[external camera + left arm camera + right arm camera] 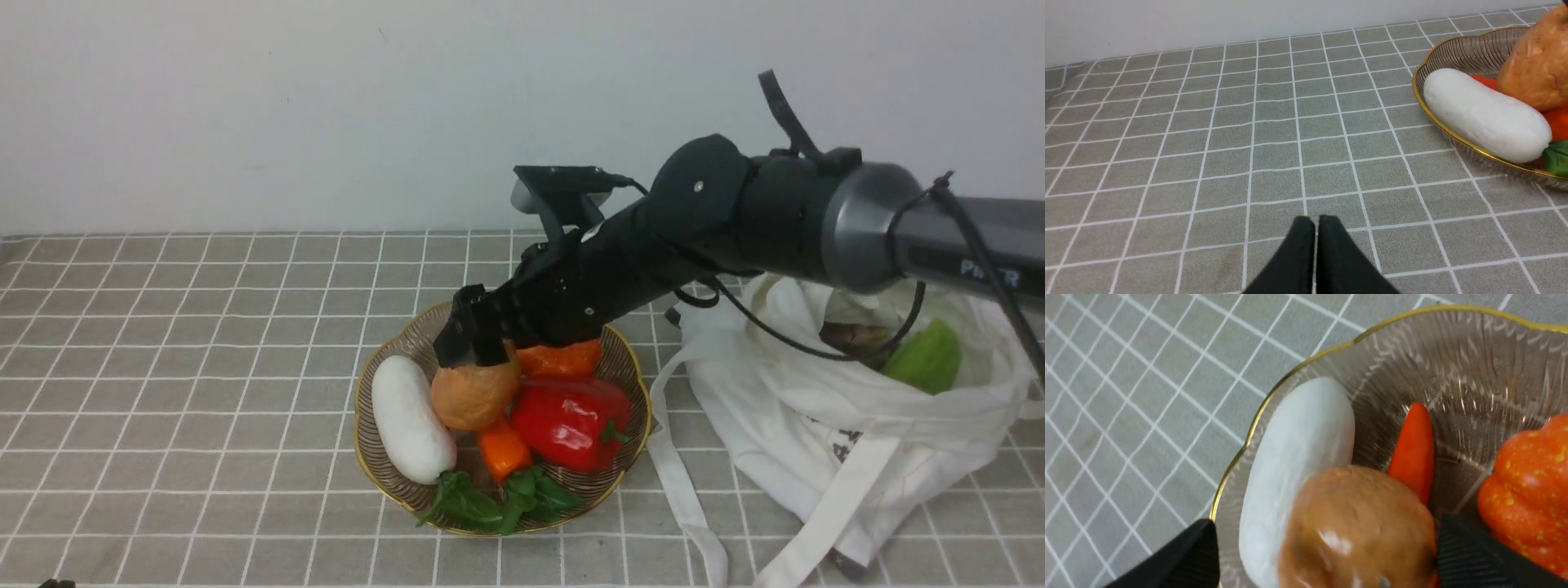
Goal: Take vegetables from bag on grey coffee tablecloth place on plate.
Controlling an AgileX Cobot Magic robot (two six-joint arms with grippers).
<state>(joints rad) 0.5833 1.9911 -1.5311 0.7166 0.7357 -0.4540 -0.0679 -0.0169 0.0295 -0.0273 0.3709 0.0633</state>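
One plate (406, 336) sits low in the middle of the front view on the grey coffee tablecloth (204, 367), and it holds five vegetables: one white oblong one (412, 420) on its left, one tan potato (475, 392), one orange pumpkin (563, 358) behind, one red pepper (571, 420) to the right and one carrot (502, 449) with green leaves at the front. One bag (816, 425) lies slumped at the right of the frame, just beside the plate, with two more showing in its mouth: one green gourd (927, 357) and a brownish piece (853, 335) (partly hidden by the arm).

The right pincer (1326, 531) stands spread wide over the potato, one finger clear of it, gripping nothing. The left pincer (1315, 222) is closed and empty, over bare cloth.
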